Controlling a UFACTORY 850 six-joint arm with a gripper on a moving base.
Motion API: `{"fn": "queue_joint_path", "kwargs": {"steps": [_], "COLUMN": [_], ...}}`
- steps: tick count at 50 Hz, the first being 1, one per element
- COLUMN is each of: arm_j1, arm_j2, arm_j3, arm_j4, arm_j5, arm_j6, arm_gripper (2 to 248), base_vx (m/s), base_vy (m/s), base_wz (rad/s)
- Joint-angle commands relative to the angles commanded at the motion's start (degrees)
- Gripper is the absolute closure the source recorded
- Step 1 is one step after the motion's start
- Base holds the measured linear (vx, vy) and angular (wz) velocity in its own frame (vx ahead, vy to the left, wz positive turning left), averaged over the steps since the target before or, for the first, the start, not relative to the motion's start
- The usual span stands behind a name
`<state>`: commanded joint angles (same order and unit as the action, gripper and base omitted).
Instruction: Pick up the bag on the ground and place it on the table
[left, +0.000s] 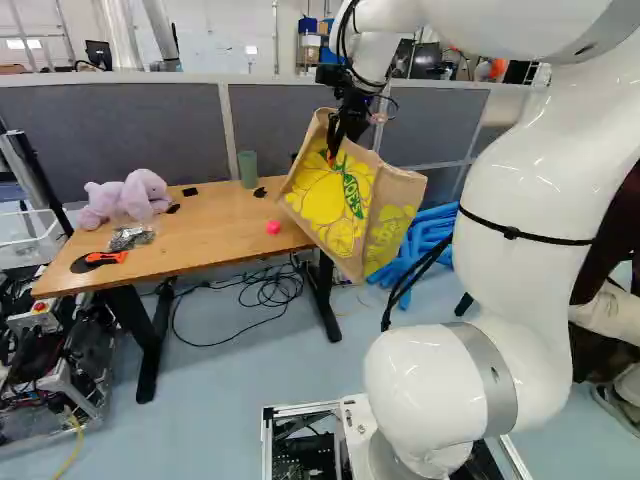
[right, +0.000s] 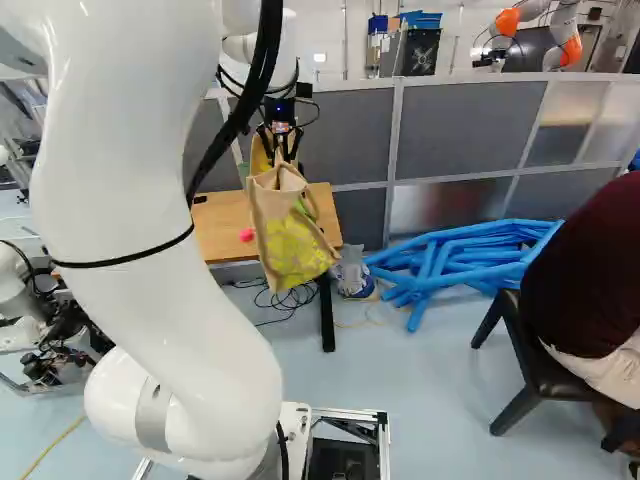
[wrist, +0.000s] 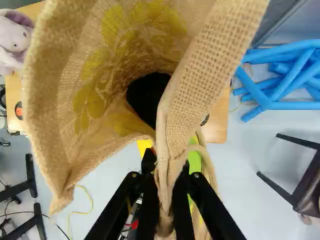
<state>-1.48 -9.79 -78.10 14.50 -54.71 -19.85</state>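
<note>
Your claw (right: 280, 152) has the bag (left: 345, 205) pinched by its burlap rim, which runs between the two fingers. The bag hangs tilted in the air from the claw (wrist: 167, 175), its mouth spread ahead of the fingers in the wrist view, and you see something dark down inside. In the left base view, the bag overlaps the right end of the table (left: 190, 235), and its lower corner shows lower than the tabletop; you can't tell whether it touches the edge. On the table you have a pink ball (left: 273, 227) near the bag, a green cup (left: 247, 168) toward the back, and a purple stuffed toy (left: 140, 197) at the far end. Blue tubes (right: 460, 260) lie on the floor.
</note>
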Motion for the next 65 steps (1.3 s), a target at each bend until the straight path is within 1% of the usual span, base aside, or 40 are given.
{"fn": "queue_joint_path", "kwargs": {"steps": [38,65], "arm_j1": [0.0,0.0], "arm_j2": [0.0,0.0], "arm_j3": [0.0,0.0], "arm_j4": [0.0,0.0], "arm_j5": [0.0,0.0], "arm_j6": [0.0,0.0], "arm_gripper": [215,215], "base_vx": [0.000,0.000], "base_vy": [0.048,-0.008], "base_wz": [0.225,0.001]}}
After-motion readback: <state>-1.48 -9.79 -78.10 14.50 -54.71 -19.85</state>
